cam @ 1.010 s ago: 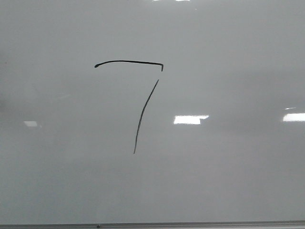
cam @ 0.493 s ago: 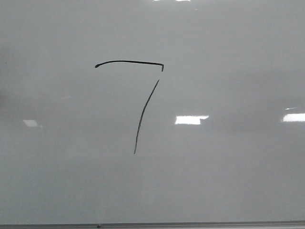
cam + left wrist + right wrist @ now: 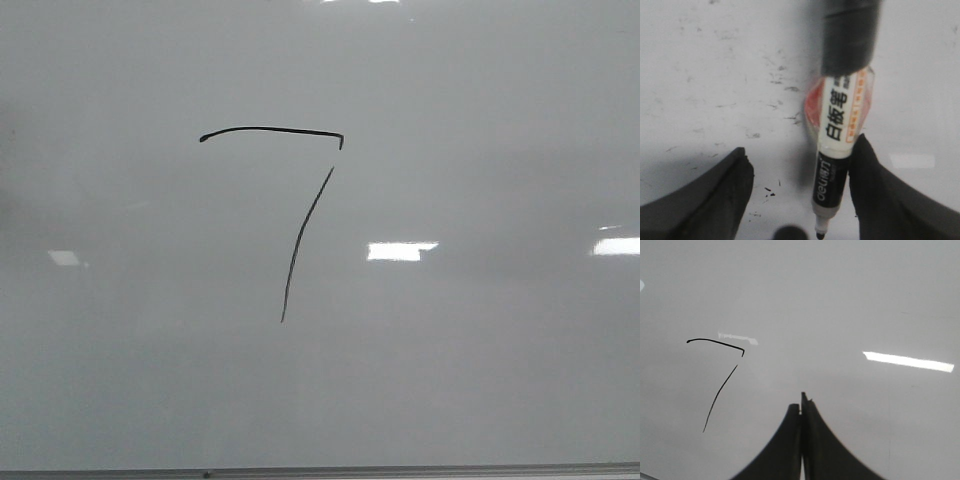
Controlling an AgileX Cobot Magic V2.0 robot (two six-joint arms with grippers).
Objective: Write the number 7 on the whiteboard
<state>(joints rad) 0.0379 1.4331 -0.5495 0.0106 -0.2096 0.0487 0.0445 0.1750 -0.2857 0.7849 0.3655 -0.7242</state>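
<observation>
The number 7 (image 3: 300, 240) is drawn in thin black strokes on the whiteboard (image 3: 480, 150): an arched bar with a tiny hook, a small gap, then a long slanted stem. It also shows in the right wrist view (image 3: 715, 342). No gripper shows in the front view. My left gripper (image 3: 802, 150) is open over a scuffed white surface. A black-and-white marker (image 3: 835, 150) lies between its fingers, against one finger (image 3: 875, 185), tip uncapped. My right gripper (image 3: 801, 402) is shut and empty, apart from the 7.
The whiteboard's thin grey frame edge (image 3: 400, 470) runs along the bottom of the front view. Bright light reflections (image 3: 400, 250) lie on the board. A dark blurred part (image 3: 850, 35) covers the marker's far end.
</observation>
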